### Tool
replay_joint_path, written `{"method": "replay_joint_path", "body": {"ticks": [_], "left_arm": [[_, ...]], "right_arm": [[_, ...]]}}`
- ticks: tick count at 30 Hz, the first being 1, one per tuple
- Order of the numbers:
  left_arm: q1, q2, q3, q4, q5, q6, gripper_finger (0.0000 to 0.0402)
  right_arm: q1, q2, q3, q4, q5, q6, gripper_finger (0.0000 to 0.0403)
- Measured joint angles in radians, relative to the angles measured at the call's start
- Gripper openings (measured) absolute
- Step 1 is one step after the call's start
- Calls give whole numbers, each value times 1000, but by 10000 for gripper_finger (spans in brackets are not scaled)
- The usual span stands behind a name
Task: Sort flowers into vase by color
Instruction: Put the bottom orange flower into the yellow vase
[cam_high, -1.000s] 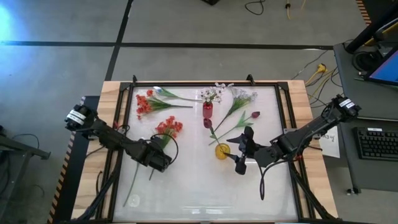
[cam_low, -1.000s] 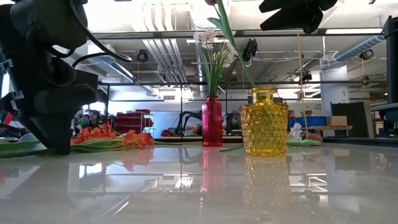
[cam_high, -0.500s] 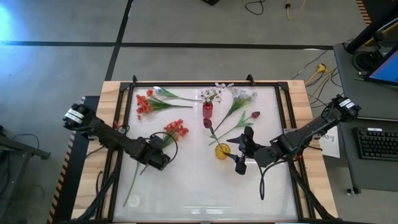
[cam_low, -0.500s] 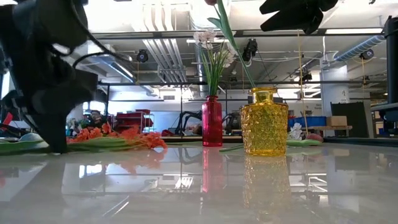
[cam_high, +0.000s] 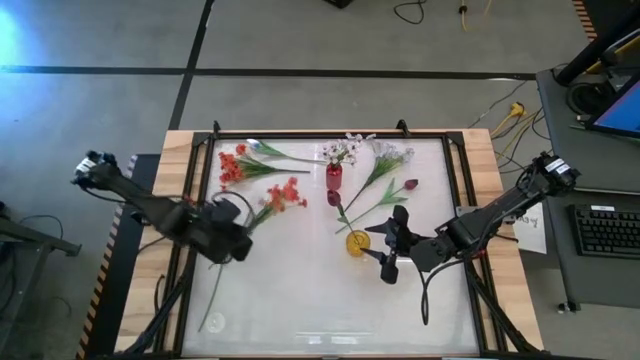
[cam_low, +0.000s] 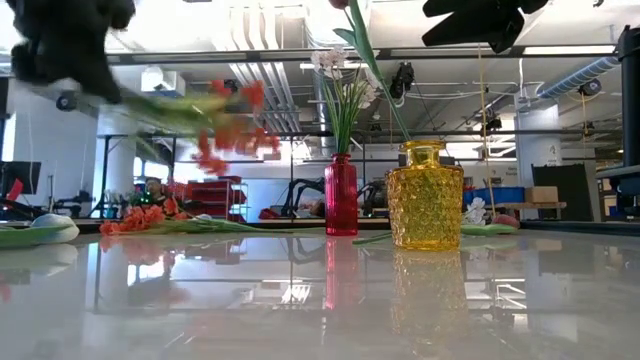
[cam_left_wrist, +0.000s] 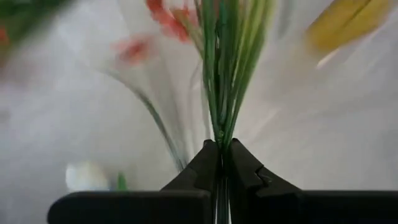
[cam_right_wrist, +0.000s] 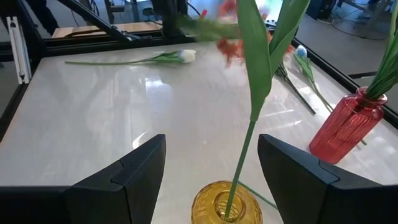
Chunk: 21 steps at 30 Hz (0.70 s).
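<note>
- A glossy white table (cam_high: 300, 300) with a wooden border is carrying everything.
- A yellow vase (cam_high: 357, 243) is standing right of centre; a red vase (cam_high: 333, 177) is standing farther back.
- A red-orange flower cluster (cam_high: 232, 166) is lying at the far left, a blue-and-white tulip (cam_high: 256, 147) just behind it.
- White blossom sprays (cam_high: 390, 156) and a dark red tulip (cam_high: 409, 185) are lying at the far right — stems side by side.
- A long green stem (cam_high: 213, 300) is lying near left.

Colours on your table (cam_high: 300, 300)

You see a glossy white top framed in pale wood, a yellow vase (cam_high: 357, 243) with a knobbly pattern, a ribbed red vase (cam_high: 333, 177), red-orange blossoms (cam_high: 283, 193) on green stems, a second red-orange cluster (cam_high: 231, 166), white sprays (cam_high: 390, 153), and a dark red tulip (cam_high: 410, 185).
</note>
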Motion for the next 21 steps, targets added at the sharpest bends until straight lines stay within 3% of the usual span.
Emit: {"method": "replay_joint_path", "body": {"ticks": [6,11,18,21], "left_arm": [[-99,-107,87,-8,-296,80,0],[-149,-133,144,82,-509,272,0],[-178,-132,158,528,-639,794,0],[-179,-118,158,775,-646,1057,0]], "right_arm": [[0,0,0,0,0,0,246],[0,0,0,2,0,0,245],[0,0,0,6,0,-1,240],[0,0,0,8,0,-2,240]]}}
